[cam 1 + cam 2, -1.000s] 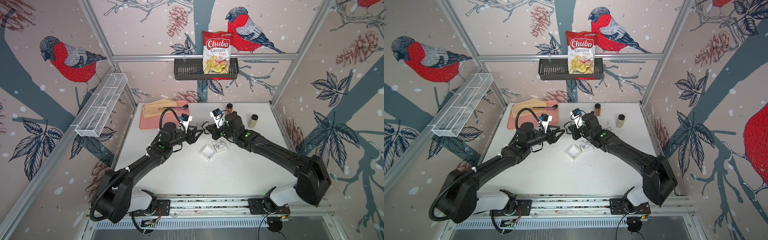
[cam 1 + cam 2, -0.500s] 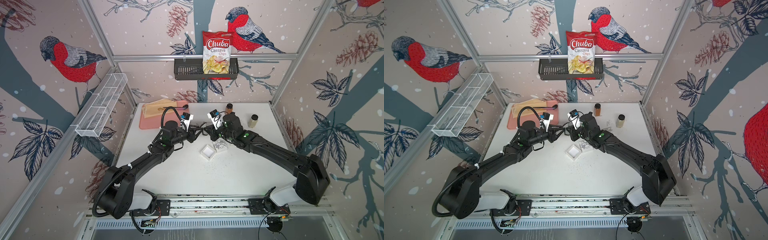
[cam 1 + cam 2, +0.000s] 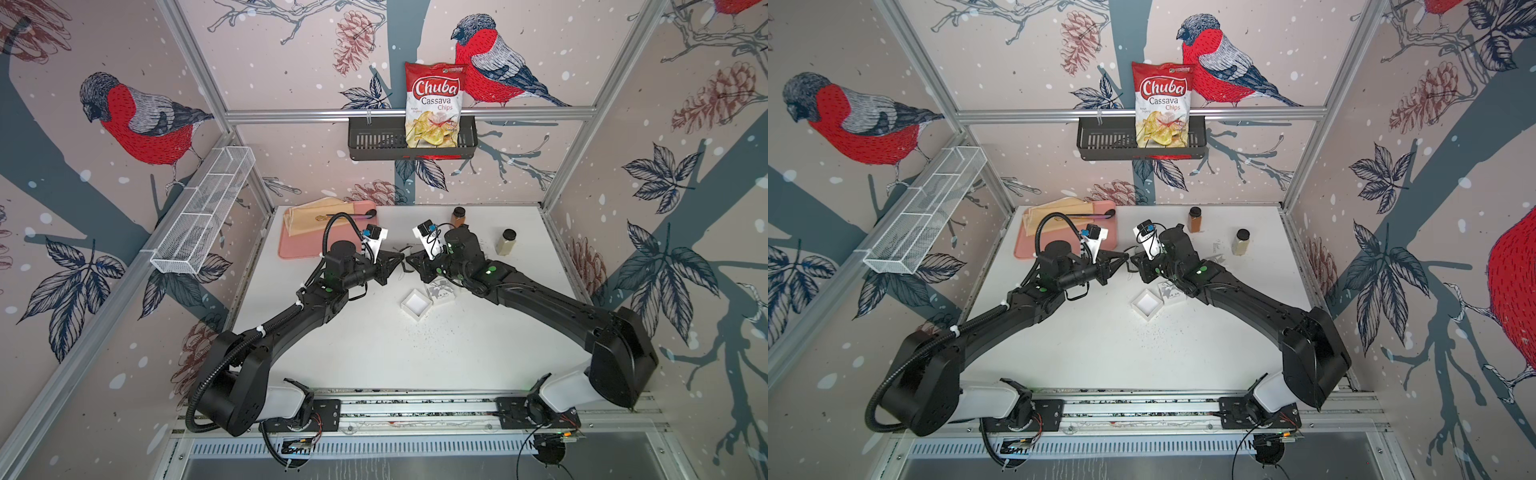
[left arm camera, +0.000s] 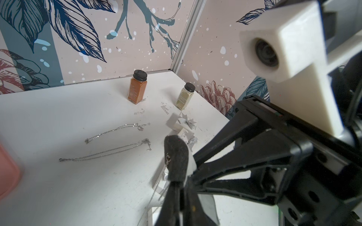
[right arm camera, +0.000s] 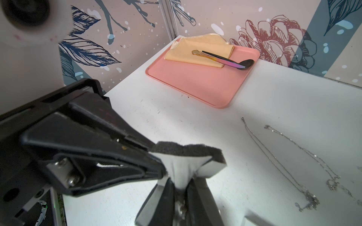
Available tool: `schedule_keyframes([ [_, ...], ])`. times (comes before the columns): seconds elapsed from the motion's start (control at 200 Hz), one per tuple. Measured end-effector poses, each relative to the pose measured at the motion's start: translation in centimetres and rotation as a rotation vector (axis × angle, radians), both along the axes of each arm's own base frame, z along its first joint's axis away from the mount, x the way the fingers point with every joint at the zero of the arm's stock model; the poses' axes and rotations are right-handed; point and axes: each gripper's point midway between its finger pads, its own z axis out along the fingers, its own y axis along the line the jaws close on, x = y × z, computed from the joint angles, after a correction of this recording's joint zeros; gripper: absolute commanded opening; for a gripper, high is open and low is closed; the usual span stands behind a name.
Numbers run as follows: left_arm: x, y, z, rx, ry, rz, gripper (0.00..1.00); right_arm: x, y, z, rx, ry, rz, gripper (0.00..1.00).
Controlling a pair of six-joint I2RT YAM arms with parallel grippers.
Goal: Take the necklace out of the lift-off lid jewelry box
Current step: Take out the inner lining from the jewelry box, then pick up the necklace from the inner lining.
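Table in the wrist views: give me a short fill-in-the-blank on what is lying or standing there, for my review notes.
1. The brown jar and the pale jar both have ___ caps.
2. The black spoon lies partly on a yellow cloth on a ___ tray.
3. The thin chains lying flat on the table number ___.

Missing words: black; pink; two.
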Motion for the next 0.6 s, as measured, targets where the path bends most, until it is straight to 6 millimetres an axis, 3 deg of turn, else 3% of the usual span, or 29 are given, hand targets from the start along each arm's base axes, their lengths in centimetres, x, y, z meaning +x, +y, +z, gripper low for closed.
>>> schedule_keyframes([
  [0.165, -0.2, 0.0, 0.3, -0.001, -0.009, -0.008, 0.0, -0.1, 0.0, -0.1, 0.004, 0.01, 0.013, 0.33],
  [0.5, -0.6, 0.4, 1.5, 0.045, -0.077, -0.008, 0.0, -0.1, -4.1, 0.4, 0.087, 0.05, 0.029, 0.35],
  [0.6, -0.7, 0.4, 1.5, 0.055, -0.082, -0.017, 0.0, -0.5, -4.5, 0.6, 0.122, 0.067, 0.064, 0.34],
])
